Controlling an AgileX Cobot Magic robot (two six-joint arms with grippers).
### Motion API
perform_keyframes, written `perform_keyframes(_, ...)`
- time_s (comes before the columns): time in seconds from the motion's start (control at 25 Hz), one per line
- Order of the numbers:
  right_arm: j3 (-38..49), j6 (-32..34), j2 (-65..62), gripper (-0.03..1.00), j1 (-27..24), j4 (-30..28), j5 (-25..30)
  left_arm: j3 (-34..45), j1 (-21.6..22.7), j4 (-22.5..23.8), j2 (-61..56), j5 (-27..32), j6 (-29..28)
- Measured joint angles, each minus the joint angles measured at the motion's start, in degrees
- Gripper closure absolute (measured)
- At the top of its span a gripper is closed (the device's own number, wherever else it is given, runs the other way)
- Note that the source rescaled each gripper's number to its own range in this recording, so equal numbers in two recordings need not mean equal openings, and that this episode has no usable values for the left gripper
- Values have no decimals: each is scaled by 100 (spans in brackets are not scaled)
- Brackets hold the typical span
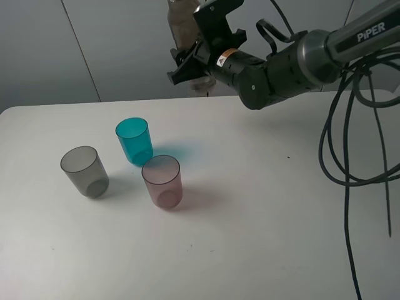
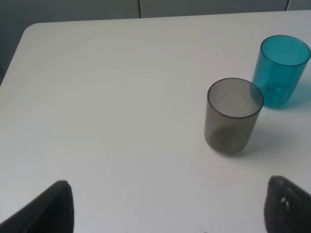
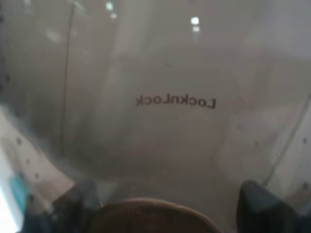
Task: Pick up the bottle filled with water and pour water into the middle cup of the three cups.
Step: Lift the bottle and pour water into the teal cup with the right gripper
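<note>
here, starting at the left: the left gripper [image 2: 170, 187] is spread wide with nothing between its fingers, low over the white table [image 2: 97, 97]. it does not show in the high view at all. just ahead of it stands the smoky grey tumbler [image 1: 84, 170], upright and empty as far as i can see. the teal middle cup [image 1: 134, 140] stands upright behind it and to its right, near but apart. the pinkish-mauve tumbler [image 1: 162, 181] sits in front of the teal one, also apart. a little further right and high up, the right gripper [image 1: 182, 66] is pinched on the bottle [image 1: 180, 28]. it holds the bottle well above the table near the back edge, on an arm reaching across from the right.

the relation that matters is this: the teal cup lies below the bottle, toward the front and a little to the left of it in the high view. so i judge the coming move to be a carry forward and down before any tipping. the bottle's long axis runs close to upright, leaning slightly. the right arm does this job, since it has the bottle; the left is nearer the cups but holds nothing.

hard to make out: the bottle's upper end is cut off at the frame's top, so the mouth is not seen. the right wrist view is filled by blurred plastic with backwards lettering [image 3: 176, 101], and i cannot tell the water level anywhere.
</note>
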Motion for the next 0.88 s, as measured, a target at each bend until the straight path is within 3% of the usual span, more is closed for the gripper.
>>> perform_keyframes(0.4, -824, -952, 590, 97, 171, 128, 614, 0, 0, 0, 0, 0, 0)
perform_keyframes(0.88, -1086, -3416, 1166, 97, 193, 168, 683, 0, 0, 0, 0, 0, 0)
